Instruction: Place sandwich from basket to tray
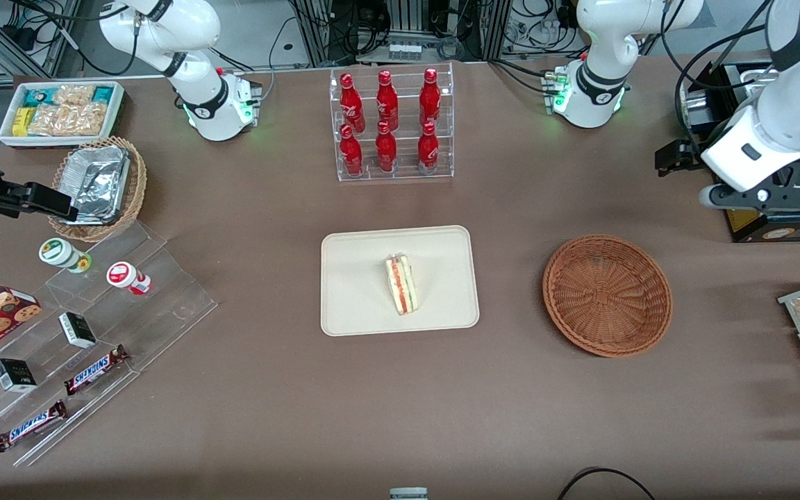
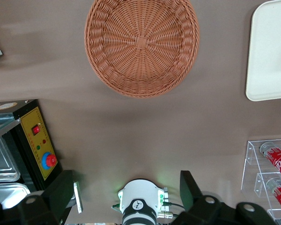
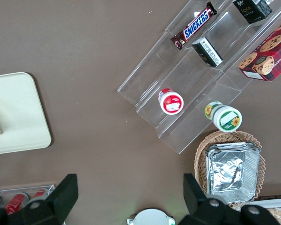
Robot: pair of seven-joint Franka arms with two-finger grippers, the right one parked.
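- The sandwich (image 1: 403, 285) lies on the tray (image 1: 351, 305), a little toward the basket side of its middle, with the red and pale filling edge facing up.
- The tray sits flat on the brown counter (image 1: 268, 389), nearer the front camera than the clear rack of red bottles (image 1: 389, 125).
- The basket (image 1: 607, 295) stands beside the tray toward the working arm's end of the counter, apart from it, and holds nothing.
- The hand (image 2: 129, 194) is raised well above the counter at the working arm's end, higher than the basket and clear of it.
- Its two dark fingers (image 2: 61, 194) are spread wide with nothing between them.
- In the left wrist view the basket, a corner of the tray (image 2: 271, 61) and a yellow control box (image 2: 37, 145) with a red button show below the hand.
- Toward the parked arm's end stand a clear stepped shelf (image 1: 129, 298) with two small jars and chocolate bars (image 1: 94, 368), a tan basket of foil containers (image 1: 98, 187) and a white bin of snack packets (image 1: 60, 111).
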